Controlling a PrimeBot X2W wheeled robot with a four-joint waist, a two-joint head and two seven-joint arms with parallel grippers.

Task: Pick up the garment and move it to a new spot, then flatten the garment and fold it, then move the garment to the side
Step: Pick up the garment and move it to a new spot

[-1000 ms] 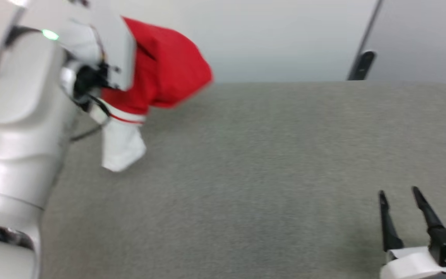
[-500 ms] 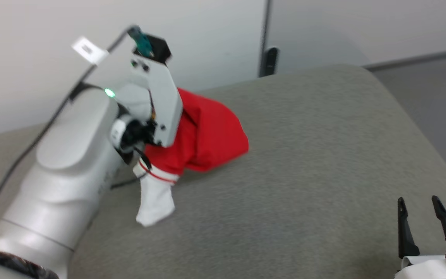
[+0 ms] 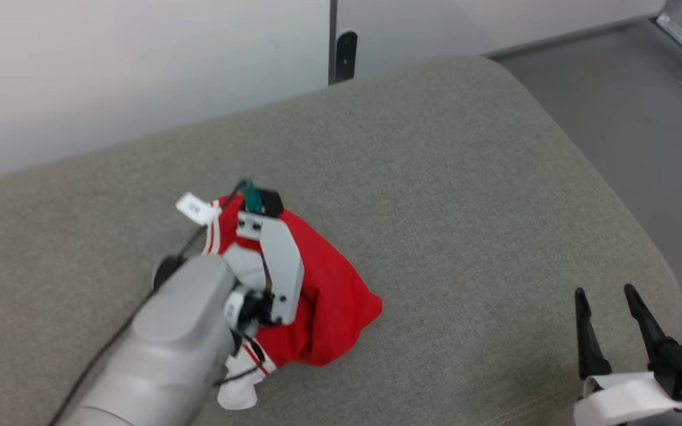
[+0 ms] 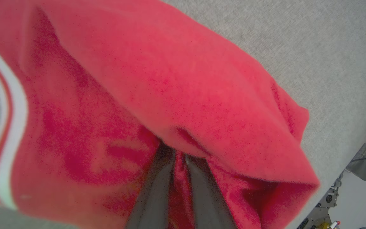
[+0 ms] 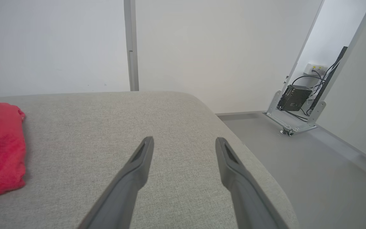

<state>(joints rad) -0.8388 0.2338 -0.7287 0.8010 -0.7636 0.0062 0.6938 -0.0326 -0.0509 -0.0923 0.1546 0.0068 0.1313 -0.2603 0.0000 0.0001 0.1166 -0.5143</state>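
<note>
L claw (image 4: 178,154) w/ garment (image 3: 329,296), now down on cushion (image 3: 465,177)

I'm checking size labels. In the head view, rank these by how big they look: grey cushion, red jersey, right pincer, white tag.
1. grey cushion
2. red jersey, partly covered by the left arm
3. right pincer, though nearness to the camera enlarges it
4. white tag

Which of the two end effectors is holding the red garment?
The left end effector, shut on a fold of the garment. The right end effector stands open and apart from it, over the grey cushion.
</note>
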